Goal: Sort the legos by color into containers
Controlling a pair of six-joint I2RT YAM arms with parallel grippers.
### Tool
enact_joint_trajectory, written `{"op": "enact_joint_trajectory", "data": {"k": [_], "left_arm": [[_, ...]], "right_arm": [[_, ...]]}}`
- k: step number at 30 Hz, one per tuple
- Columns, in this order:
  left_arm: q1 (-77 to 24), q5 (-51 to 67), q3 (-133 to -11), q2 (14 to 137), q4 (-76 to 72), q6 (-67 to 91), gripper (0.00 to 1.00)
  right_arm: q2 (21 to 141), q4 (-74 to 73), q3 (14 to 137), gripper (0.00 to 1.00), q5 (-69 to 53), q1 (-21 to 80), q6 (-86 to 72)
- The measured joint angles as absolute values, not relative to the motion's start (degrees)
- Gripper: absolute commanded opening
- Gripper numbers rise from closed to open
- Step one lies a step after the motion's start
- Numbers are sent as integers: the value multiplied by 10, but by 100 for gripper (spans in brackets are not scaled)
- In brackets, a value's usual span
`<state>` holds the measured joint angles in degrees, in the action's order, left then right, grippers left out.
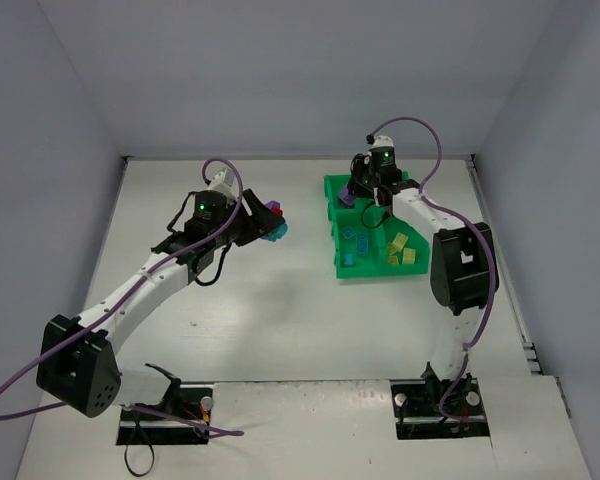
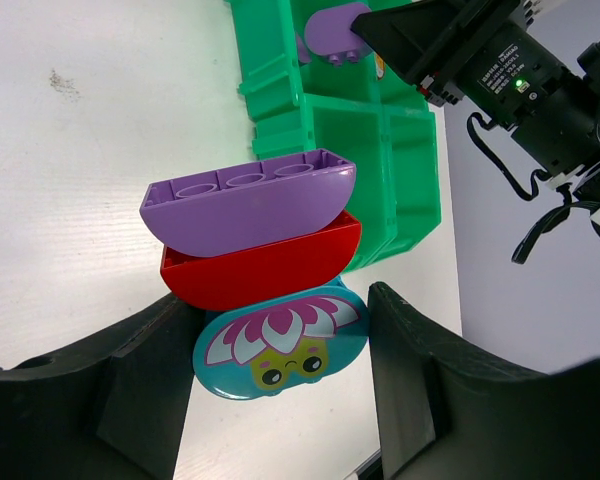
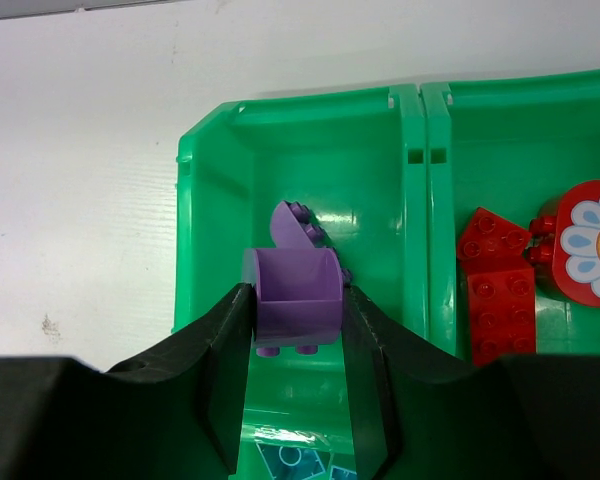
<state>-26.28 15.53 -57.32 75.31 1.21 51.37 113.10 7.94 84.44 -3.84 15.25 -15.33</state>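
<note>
My left gripper (image 2: 280, 375) is shut on a teal lego with a flower face (image 2: 280, 345). A red curved lego (image 2: 260, 265) and a purple curved lego (image 2: 245, 205) are stacked on it, and the stack (image 1: 272, 222) hangs left of the green tray (image 1: 370, 272). My right gripper (image 3: 295, 330) is shut on a purple lego (image 3: 295, 290) above the tray's far-left container (image 3: 210, 190). Another purple lego (image 3: 292, 225) lies in that container. Red legos (image 3: 495, 280) fill the far-right container, teal legos (image 1: 355, 240) the near-left and yellow-green legos (image 1: 400, 248) the near-right.
Grey walls close in the white table (image 1: 280, 310) at the back and on both sides. The right arm (image 1: 458, 265) reaches along the tray's right side. A purple cable (image 1: 430, 150) loops over it. A small dark mark (image 2: 63, 82) is on the table.
</note>
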Motion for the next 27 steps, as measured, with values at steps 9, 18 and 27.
{"op": "enact_joint_trajectory", "data": {"k": [9, 18, 27], "left_arm": [[-263, 164, -573, 753, 12, 509, 0], [-263, 173, -573, 753, 14, 453, 0], [-263, 180, -578, 747, 60, 261, 0]], "right_arm": [[1131, 79, 844, 51, -48, 154, -152], [1113, 72, 839, 62, -60, 157, -150], [980, 38, 804, 62, -116, 182, -151]]}}
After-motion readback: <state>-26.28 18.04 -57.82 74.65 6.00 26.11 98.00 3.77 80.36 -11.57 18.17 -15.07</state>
